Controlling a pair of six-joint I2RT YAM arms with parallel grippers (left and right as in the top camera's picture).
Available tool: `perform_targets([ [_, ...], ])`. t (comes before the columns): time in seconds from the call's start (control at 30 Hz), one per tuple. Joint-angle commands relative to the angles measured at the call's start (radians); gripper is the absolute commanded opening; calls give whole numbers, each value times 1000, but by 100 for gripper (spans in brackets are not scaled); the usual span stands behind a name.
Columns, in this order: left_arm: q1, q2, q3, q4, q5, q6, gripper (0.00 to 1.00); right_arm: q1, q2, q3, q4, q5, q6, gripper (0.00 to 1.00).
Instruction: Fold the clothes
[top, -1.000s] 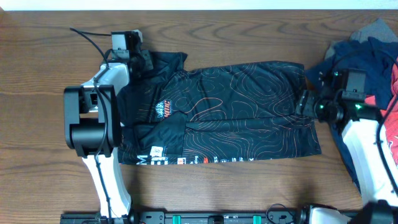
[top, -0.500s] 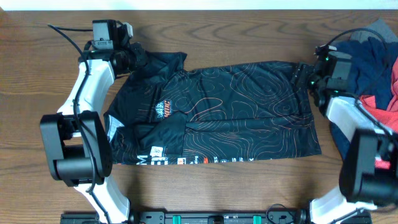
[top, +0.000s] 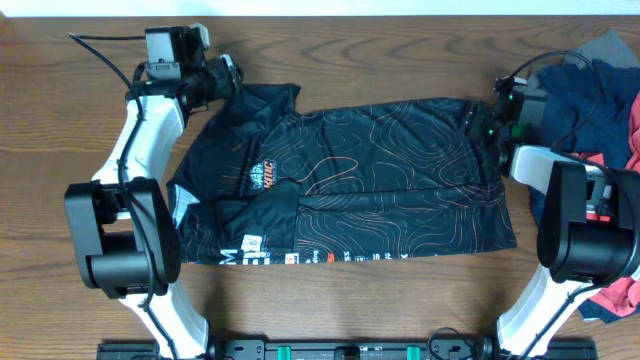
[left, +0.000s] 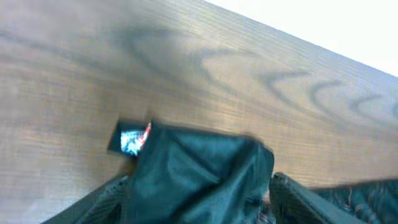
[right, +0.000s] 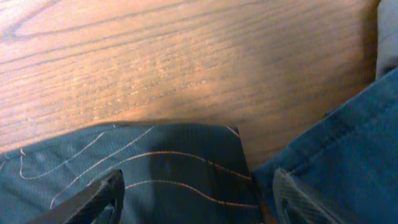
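- Left gripper (left: 199, 180): stood wide open, raised well above a far corner of the black jersey (top: 380, 180), nothing between its fingers.
- Right gripper (right: 199, 177): gaped wide over the opposite far corner, holding nothing.
- As for the black jersey: lay spread flat on the table (top: 400, 50).

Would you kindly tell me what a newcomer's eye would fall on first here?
A black jersey with orange contour lines lies spread across the table. A heap of navy and coral clothes sits at the right edge. The left pincer and right pincer, both open, stand over its far corners.
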Motion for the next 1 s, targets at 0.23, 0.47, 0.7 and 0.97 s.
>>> perform_targets([
  [0.23,-6,254,3,174,-35,21,75,6,-10,17,-180,-8,0,84],
  [0.47,-17,299,2,172,-58,24,74,6,-10,17,-211,-8,0,85],
  [0.7,-68,307,2,142,-93,46,40,6,-10,17,-216,-22,0,85],
  [0.97,-84,293,3,125,-152,34,6,6,-10,17,-208,-31,-18,77],
])
